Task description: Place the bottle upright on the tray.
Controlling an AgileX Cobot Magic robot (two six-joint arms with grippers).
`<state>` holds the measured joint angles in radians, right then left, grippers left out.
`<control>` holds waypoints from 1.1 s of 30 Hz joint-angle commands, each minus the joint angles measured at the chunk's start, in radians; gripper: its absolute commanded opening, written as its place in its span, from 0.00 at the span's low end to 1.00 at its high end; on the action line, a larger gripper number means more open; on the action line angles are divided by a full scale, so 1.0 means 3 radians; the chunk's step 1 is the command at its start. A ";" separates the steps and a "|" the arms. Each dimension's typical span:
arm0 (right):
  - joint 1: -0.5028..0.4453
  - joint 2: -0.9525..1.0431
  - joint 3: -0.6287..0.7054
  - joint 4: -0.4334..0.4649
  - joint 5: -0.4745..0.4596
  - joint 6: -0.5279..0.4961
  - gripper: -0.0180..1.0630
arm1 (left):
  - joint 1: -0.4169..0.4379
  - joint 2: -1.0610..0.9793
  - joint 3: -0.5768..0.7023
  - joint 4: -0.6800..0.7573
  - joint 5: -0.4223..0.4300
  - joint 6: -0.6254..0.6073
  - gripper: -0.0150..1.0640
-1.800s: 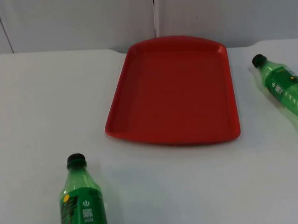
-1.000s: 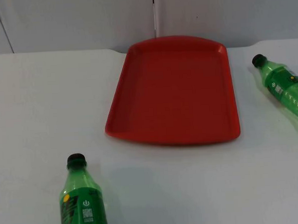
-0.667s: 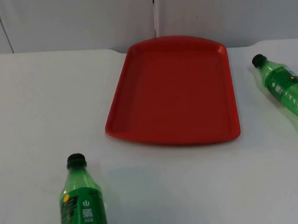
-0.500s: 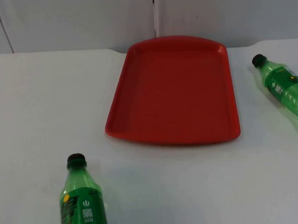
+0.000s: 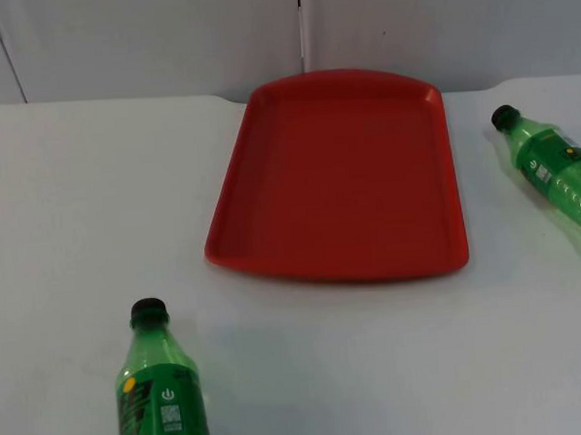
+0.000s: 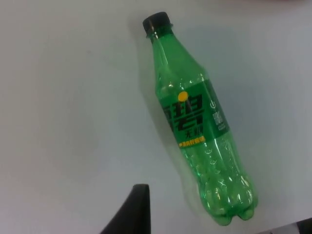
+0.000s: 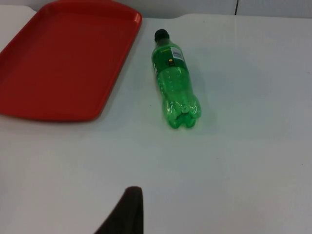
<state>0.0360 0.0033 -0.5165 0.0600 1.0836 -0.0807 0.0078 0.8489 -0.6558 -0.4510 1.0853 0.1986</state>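
A white table (image 5: 65,190) runs back to a grey wall (image 5: 145,40). Two green bottles lie on their sides: the near bottle (image 5: 162,400) below the left hand (image 6: 134,214), the far bottle (image 5: 559,179) ahead of the right hand (image 7: 127,212). One red tray (image 5: 342,176) sits between them. Both hands are open.

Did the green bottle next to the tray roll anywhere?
No. The right bottle lies at the same spot beside the red tray as before.
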 commanded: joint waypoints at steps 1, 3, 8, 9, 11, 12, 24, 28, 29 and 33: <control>-0.0015 -0.0011 -0.0001 0.0002 -0.0012 -0.0007 0.99 | 0.0007 0.0059 -0.0021 -0.0040 -0.0014 0.0014 0.99; -0.0015 -0.0011 -0.0001 0.0002 -0.0012 -0.0007 0.99 | 0.0007 0.0136 -0.0021 0.0000 -0.0081 -0.0075 0.99; -0.0015 -0.0011 -0.0001 0.0002 -0.0012 -0.0007 0.99 | 0.0000 0.0339 0.0021 -0.0004 -0.0159 -0.0104 0.99; -0.0015 -0.0011 -0.0001 0.0002 -0.0012 -0.0007 0.99 | -0.0029 0.0394 0.0041 -0.0004 -0.0177 -0.0104 0.99; -0.0015 -0.0011 -0.0001 0.0002 -0.0012 -0.0007 0.99 | -0.0073 0.0455 0.0053 0.0018 -0.0230 -0.0134 0.99; -0.0015 -0.0011 -0.0001 0.0002 -0.0012 -0.0007 0.99 | -0.0129 0.0506 0.0067 0.0047 -0.0290 -0.0185 0.99; -0.0015 -0.0011 -0.0001 0.0002 -0.0012 -0.0007 0.99 | -0.1054 0.1232 0.0075 0.0809 -0.1209 -0.1427 0.99; -0.0015 -0.0011 -0.0001 0.0002 -0.0012 -0.0007 0.99 | -0.1171 0.1511 0.0075 0.0983 -0.1316 -0.1792 0.99; -0.0015 -0.0011 -0.0001 0.0002 -0.0012 -0.0007 0.99 | -0.1196 0.1599 0.0075 0.1076 -0.1316 -0.1911 0.99; -0.0015 -0.0011 -0.0001 0.0002 -0.0012 -0.0007 0.99 | -0.1281 0.1819 0.0075 0.1128 -0.1401 -0.2029 0.99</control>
<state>0.0360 0.0033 -0.5165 0.0600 1.0836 -0.0807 -0.3554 1.3583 -0.6364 -0.1325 0.6977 -0.3715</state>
